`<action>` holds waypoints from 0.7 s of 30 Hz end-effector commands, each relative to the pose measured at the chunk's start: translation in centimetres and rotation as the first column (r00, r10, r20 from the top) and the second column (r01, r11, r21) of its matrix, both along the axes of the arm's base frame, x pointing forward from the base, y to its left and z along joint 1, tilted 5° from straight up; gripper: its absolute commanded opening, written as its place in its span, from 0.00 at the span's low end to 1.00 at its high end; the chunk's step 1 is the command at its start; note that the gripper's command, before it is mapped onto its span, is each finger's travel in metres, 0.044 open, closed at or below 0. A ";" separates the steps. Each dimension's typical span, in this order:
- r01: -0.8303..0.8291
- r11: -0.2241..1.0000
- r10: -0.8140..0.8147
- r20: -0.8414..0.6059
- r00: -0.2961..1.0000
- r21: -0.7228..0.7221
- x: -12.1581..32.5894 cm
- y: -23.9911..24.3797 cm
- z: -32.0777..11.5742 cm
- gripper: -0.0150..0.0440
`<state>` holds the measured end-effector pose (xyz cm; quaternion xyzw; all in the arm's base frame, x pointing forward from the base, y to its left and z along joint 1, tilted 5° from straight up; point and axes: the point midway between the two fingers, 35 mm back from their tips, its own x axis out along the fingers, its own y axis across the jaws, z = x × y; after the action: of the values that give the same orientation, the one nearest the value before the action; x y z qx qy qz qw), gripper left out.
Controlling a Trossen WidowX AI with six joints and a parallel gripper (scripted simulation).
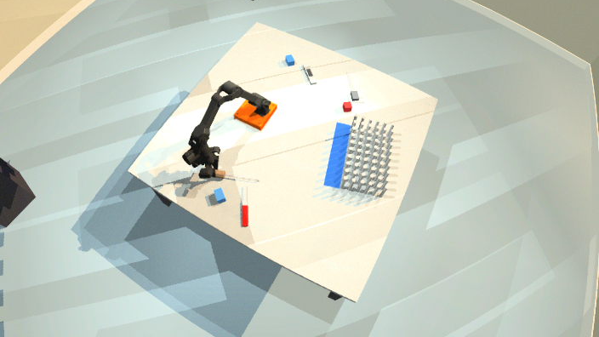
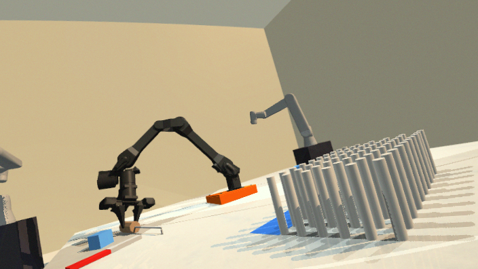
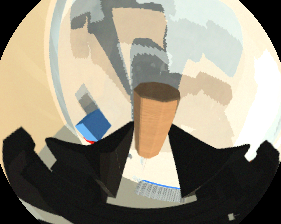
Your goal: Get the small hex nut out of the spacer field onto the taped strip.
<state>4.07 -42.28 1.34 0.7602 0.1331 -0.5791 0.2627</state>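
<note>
The hook tool's wooden handle lies at the table's near left side, its thin metal rod pointing toward the spacers and ending in a small bend. My gripper points down with one finger on each side of the handle, shut on it at table height. The standing metal spacers form a dense upright field on the right. The blue taped strip runs along their near side. The nut cannot be made out.
A blue block and a red-handled tool lie near the gripper. Another blue block, a flat tool, a grey-handled tool and a red cube are farther back. The arm stands on an orange base.
</note>
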 end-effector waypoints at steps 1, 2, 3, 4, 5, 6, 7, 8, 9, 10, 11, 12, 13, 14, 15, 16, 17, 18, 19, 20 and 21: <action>-0.003 1.000 0.003 0.003 1.000 0.002 0.0 0.1 -0.1 0.51; -0.003 1.000 0.003 0.003 1.000 0.002 0.0 0.1 0.0 0.47; -0.003 1.000 0.003 0.003 1.000 0.002 0.1 0.0 0.2 0.43; -0.003 1.000 0.003 0.003 1.000 0.002 0.1 -0.1 0.6 0.38; -0.003 1.000 0.003 0.003 1.000 0.002 0.1 -0.3 1.1 0.34; -0.003 1.000 0.003 0.003 1.000 0.002 0.2 -0.4 1.6 0.29; -0.003 1.000 0.003 0.003 1.000 0.002 0.2 -0.5 2.1 0.25; -0.003 1.000 0.003 0.003 1.000 0.001 0.2 -0.6 2.6 0.25; -0.003 1.000 0.003 0.003 1.000 0.001 0.3 -0.7 3.1 0.25; -0.002 1.000 0.002 0.002 1.000 0.001 0.3 -0.8 3.6 0.25; -0.002 1.000 0.002 0.002 1.000 0.001 0.4 -0.9 4.1 0.25; -0.002 1.000 0.002 0.002 1.000 0.001 0.4 -1.0 4.6 0.25; -0.002 1.000 0.002 0.002 1.000 0.001 0.4 -1.0 5.1 0.25; -0.002 1.000 0.002 0.002 1.000 0.000 0.5 -1.1 5.6 0.25; -0.002 1.000 0.002 0.002 1.000 0.000 0.5 -1.1 6.1 0.25; -0.002 1.000 0.002 0.002 1.000 0.000 0.6 -1.2 6.6 0.25; -0.002 1.000 0.002 0.002 1.000 0.000 0.6 -1.2 7.1 0.25; -0.002 1.000 0.002 0.002 1.000 0.000 0.6 -1.2 7.6 0.25; -0.002 1.000 0.002 0.002 1.000 0.000 0.7 -1.2 8.1 0.25; -0.002 1.000 0.002 0.002 1.000 0.000 0.7 -1.2 8.6 0.25; -0.001 1.000 0.001 0.002 1.000 0.000 0.8 -1.2 9.1 0.25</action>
<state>4.67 -43.30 8.09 0.7620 0.1389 -0.5771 0.2588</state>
